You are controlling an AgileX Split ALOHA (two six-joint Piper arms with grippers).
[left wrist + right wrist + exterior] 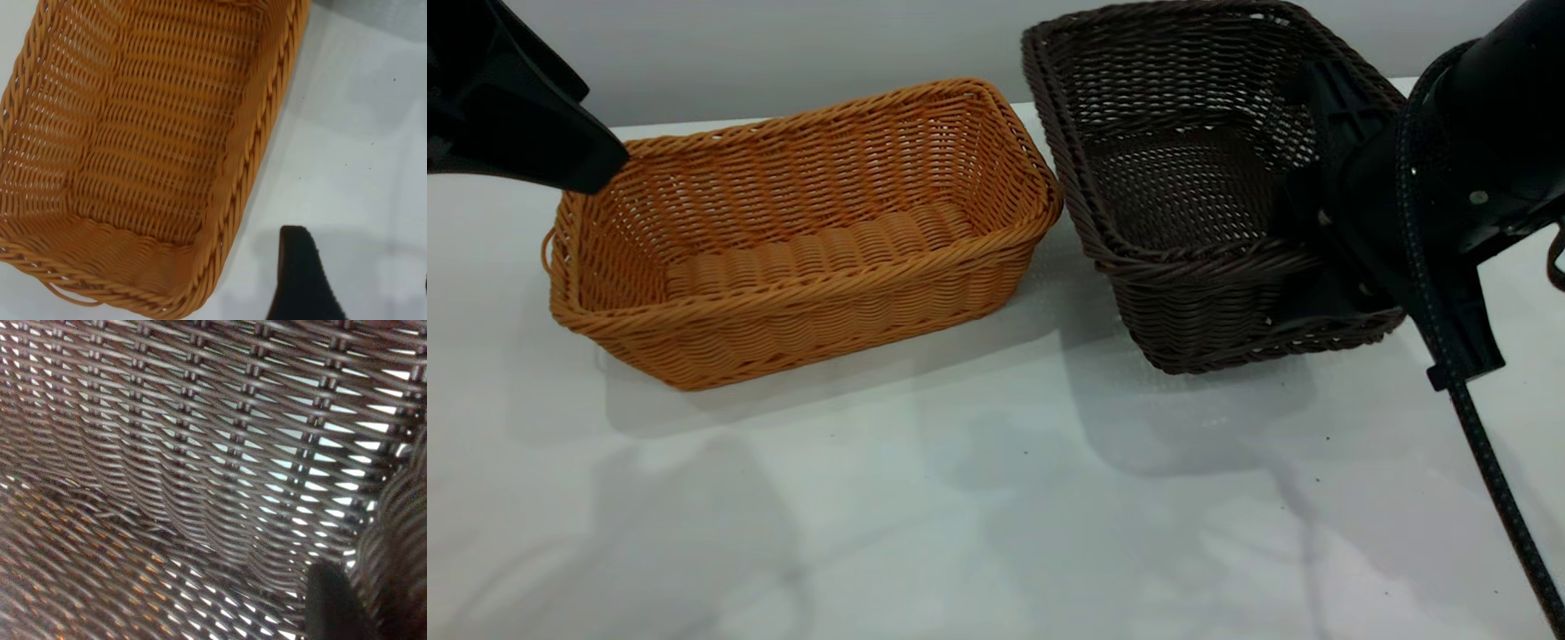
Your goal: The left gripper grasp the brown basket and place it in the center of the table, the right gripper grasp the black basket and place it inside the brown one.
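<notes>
Right gripper clamps the tilted black basket; brown basket sits beside it.

The right gripper [1325,213] has its jaws clamped on the black basket's [1183,178] front wall, tilting it above the surface [960,498]. The brown basket [800,240] rests flat, touching it. The left gripper [560,151] hovers over the brown basket's left end; its jaws are partly open.

A lab-like test setup: a bare white table [960,516] against a plain grey wall [783,44] along the frame's top.
</notes>
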